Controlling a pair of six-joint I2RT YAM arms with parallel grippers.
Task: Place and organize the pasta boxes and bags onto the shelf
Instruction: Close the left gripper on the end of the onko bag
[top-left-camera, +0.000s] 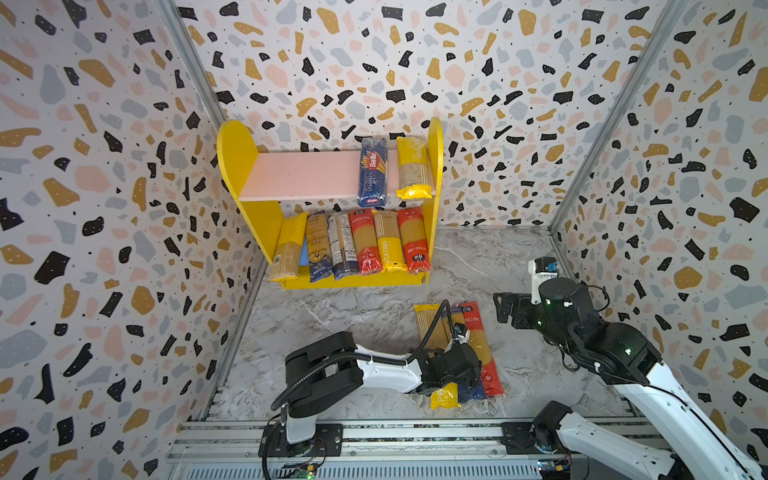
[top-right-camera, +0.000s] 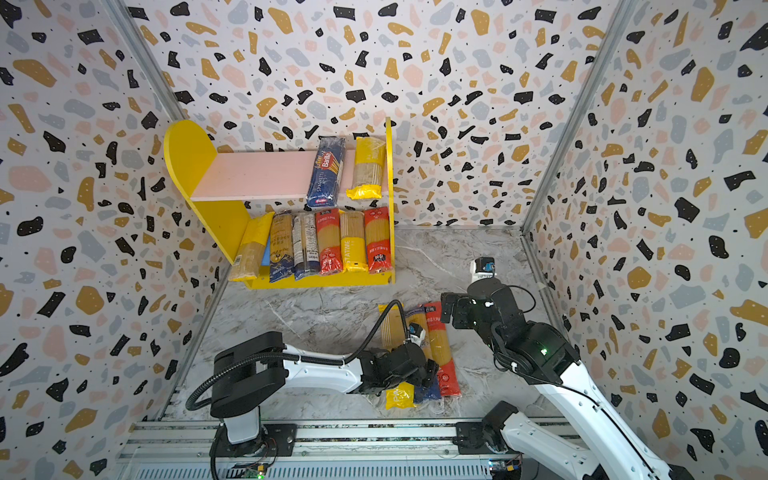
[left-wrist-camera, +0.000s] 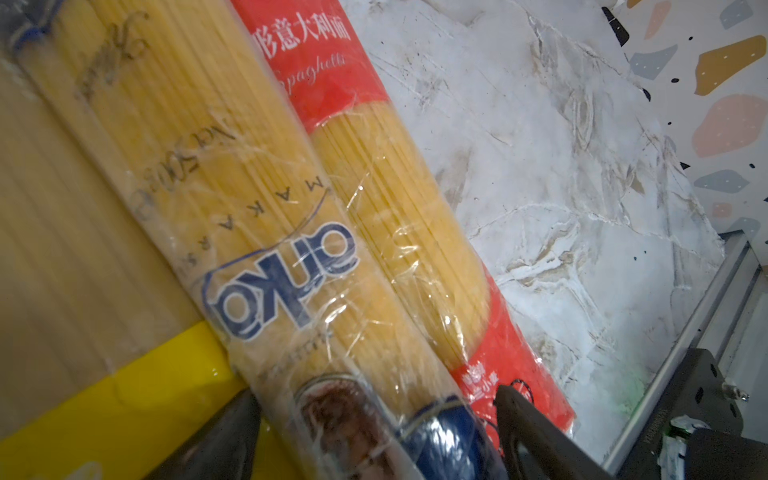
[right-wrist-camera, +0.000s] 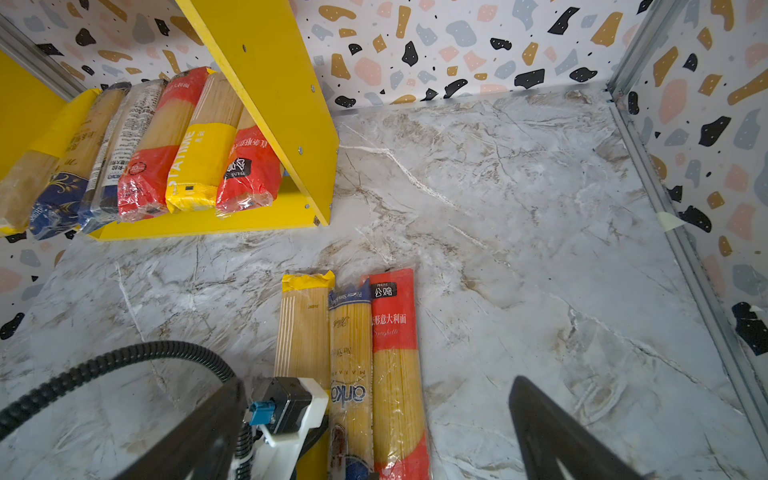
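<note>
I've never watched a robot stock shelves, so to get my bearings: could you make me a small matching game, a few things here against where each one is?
Things:
1. Barilla pack
2. yellow pack between two red ones
3. anko pack
4. right gripper

Places:
A. marble table
B. in the air, open
C. pink upper board
D. lower tier

Pairs: 1-C, 2-D, 3-A, 4-B

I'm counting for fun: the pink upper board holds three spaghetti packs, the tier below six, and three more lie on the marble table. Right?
Not quite. The pink upper board holds two packs, not three: the dark blue Barilla pack and a yellow pack beside it, as both top views show. The rest of your count is right.
</note>
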